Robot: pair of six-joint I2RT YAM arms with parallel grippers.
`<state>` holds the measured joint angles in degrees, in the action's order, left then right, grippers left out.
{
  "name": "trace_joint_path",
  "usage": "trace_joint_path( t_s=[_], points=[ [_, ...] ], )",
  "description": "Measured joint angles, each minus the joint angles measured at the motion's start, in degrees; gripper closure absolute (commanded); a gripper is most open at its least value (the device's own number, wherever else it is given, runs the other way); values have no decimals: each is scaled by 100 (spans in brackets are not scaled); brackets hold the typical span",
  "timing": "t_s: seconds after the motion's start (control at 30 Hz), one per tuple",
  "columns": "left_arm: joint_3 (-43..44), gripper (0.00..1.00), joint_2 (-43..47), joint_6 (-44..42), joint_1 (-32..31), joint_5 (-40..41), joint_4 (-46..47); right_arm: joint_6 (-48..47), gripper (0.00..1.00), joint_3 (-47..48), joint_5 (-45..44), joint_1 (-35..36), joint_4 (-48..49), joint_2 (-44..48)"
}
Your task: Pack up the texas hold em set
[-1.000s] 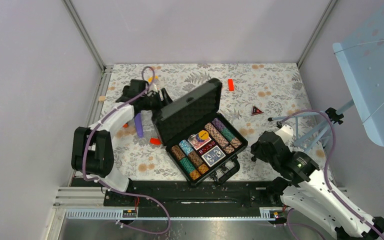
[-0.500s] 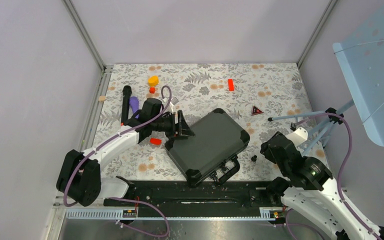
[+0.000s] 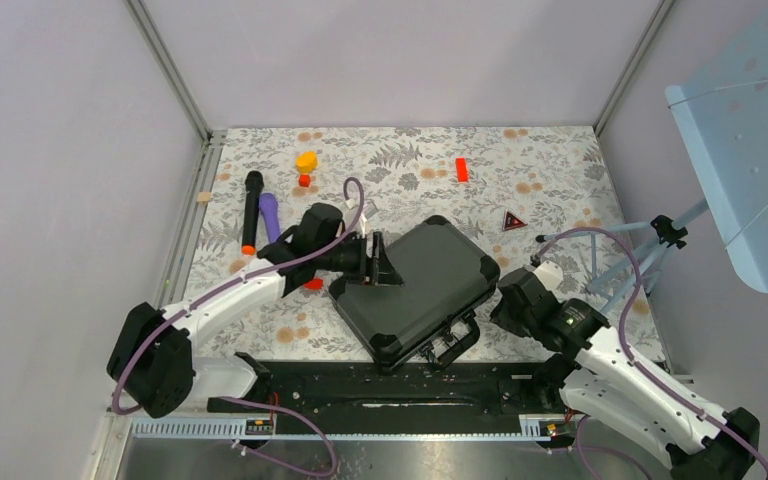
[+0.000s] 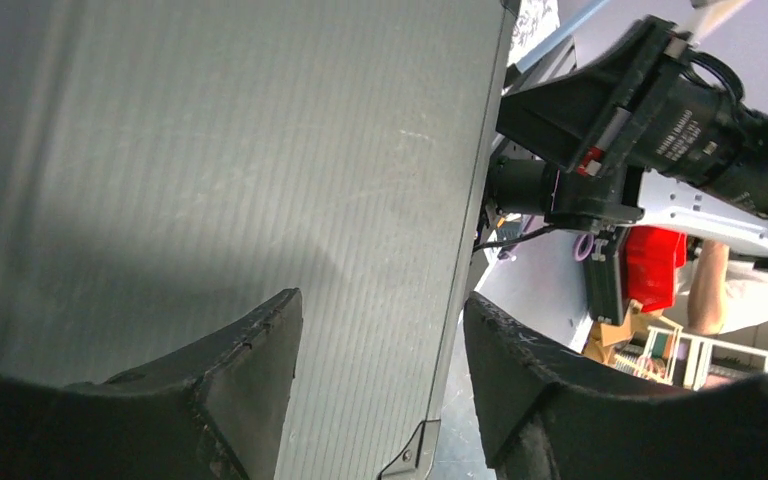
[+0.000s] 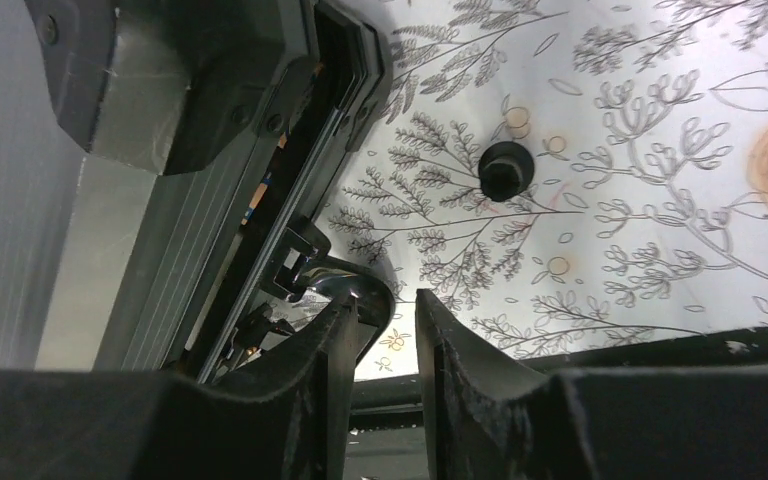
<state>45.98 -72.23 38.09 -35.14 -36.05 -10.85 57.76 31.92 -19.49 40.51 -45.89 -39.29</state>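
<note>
Floral bench (image 3: pixel 560 170) holds the black case (image 3: pixel 415 285), lid down under the spread left end effector (image 4: pixel 380 320); right end effector (image 5: pixel 385 305), narrowly apart, waits beside a seemingly unfastened latch (image 5: pixel 330 272).

No legible text or labels.

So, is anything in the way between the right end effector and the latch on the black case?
Nothing visible does. The right end effector sits a short way from the metal latch of the case; the small black knob lies off to the side.
</note>
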Motion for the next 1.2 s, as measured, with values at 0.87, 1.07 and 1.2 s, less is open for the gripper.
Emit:
trace_joint_path(
  t_s=[0.87,1.07,1.2],
  points=[
    [-160,47,-957,48,-1141,501,1523,-579,69,-446,501,-13,1784,-2192],
    [-160,49,-1167,144,-1182,498,1899,-601,69,-466,450,-11,1832,-1801],
    [-160,50,-1204,146,-1200,522,1993,-619,69,-483,372,-11,1840,-1714]
  ],
)
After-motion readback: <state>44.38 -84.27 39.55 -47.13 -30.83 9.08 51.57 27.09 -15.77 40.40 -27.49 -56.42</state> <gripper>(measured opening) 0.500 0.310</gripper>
